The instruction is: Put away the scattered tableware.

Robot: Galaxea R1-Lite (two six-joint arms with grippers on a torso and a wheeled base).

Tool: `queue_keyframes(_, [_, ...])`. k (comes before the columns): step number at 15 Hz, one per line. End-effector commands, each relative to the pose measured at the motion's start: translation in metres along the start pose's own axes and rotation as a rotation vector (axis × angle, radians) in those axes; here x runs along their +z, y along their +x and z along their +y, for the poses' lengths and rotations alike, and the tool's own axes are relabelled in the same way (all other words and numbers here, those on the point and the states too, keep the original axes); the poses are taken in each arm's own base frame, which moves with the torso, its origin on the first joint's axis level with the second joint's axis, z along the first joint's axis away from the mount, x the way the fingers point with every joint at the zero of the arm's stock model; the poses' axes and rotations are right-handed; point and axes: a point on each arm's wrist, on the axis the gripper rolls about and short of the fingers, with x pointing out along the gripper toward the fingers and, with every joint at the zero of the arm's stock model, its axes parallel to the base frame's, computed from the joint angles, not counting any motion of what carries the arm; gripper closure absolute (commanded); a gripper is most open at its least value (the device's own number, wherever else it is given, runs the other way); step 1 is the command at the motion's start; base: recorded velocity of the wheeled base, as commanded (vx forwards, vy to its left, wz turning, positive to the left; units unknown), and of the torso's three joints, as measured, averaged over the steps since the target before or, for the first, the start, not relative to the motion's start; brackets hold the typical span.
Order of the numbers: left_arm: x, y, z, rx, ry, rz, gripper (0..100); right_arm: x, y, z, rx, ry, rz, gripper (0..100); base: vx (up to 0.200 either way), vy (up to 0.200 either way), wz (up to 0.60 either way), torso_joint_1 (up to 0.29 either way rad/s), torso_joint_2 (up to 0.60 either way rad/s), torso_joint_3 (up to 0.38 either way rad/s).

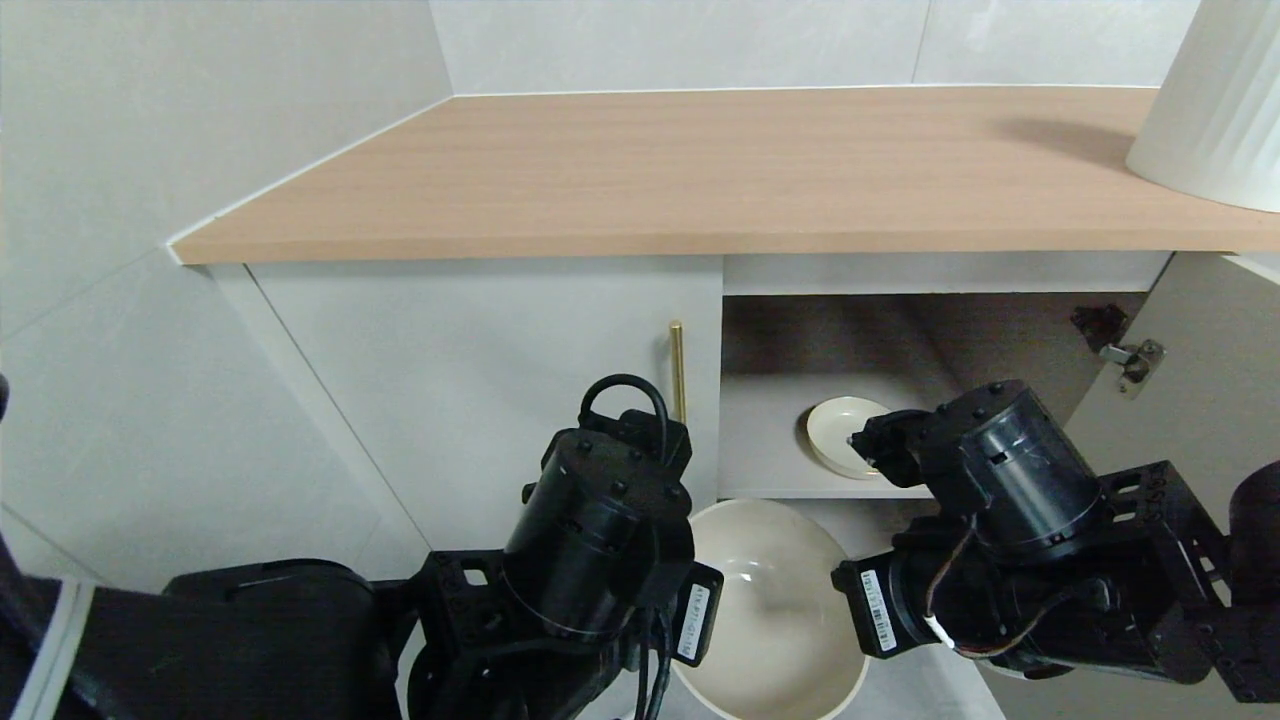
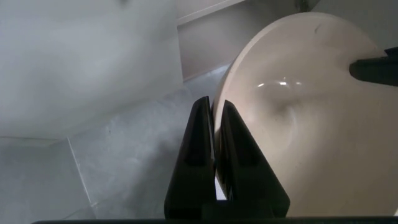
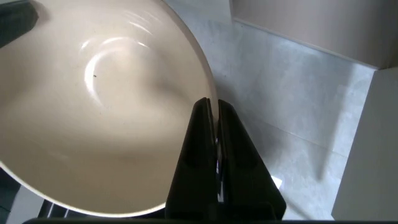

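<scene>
Holding one big bowl with both hands

Both arms hold a big, round, cream bowl point(image 1: 770, 600) in front of the open side of a grey cupboard. The bowl is over the grey floor tiles point(image 2: 124, 155), with its open side facing up. It is round, so it has no long side.

The left hand point(image 2: 213, 102) is pinched tight on the bowl's rim on the left side. The right hand point(image 3: 213, 104) is pinched tight on the rim on the right side. One finger of each hand is inside the bowl and one is outside.

White stickers on both arms have tiny print that is too small to read.

Inside the cupboard, a small, round, cream plate point(image 1: 840, 435) lies flat on the grey shelf point(image 1: 760, 440), a little left of the middle. The left end of the shelf is bare. The bowl looks wider than that bare part.

The right cupboard door point(image 1: 1200, 400) is swung wide open, and its metal hinge point(image 1: 1130, 360) shows. The left door point(image 1: 480, 380) is shut and has a thin gold handle point(image 1: 677, 370) near the opening.

Above is a light wooden counter point(image 1: 700, 170). A tall, white, ribbed thing point(image 1: 1210, 110) stands at its right end.
</scene>
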Motion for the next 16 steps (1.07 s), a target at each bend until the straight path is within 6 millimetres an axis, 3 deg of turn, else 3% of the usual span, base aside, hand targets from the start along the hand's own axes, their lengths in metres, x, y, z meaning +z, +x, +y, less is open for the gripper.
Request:
queue_keyframes(1, [0.000, -0.001, 0.000, 0.001, -0.001, -0.002, 100, 0.000, 0.000, 0.000, -0.002, -0.002, 0.002, 100, 0.000, 0.000, 0.00, 0.000, 0.00, 0.000])
queue_keyframes(4, [0.000, 0.000, 0.001, 0.026, 0.002, -0.007, 100, 0.000, 0.000, 0.000, -0.002, -0.002, 0.002, 100, 0.000, 0.000, 0.00, 0.000, 0.00, 0.000])
queue_keyframes(5, [0.000, 0.001, 0.000, 0.035, 0.000, -0.010, 0, 0.000, 0.000, 0.000, -0.002, -0.002, 0.002, 100, 0.000, 0.000, 0.00, 0.000, 0.00, 0.000])
queue_keyframes(13, [0.024, -0.009, 0.010, -0.007, -0.138, -0.254, 0, 0.001, 0.005, -0.001, -0.005, 0.023, -0.035, 100, 0.000, 0.000, 0.00, 0.000, 0.00, 0.000])
queue_keyframes(16, [0.025, -0.009, 0.012, 0.000, -0.141, -0.254, 0, 0.000, 0.036, -0.017, -0.141, 0.094, -0.179, 100, 0.000, 0.000, 0.00, 0.000, 0.00, 0.000])
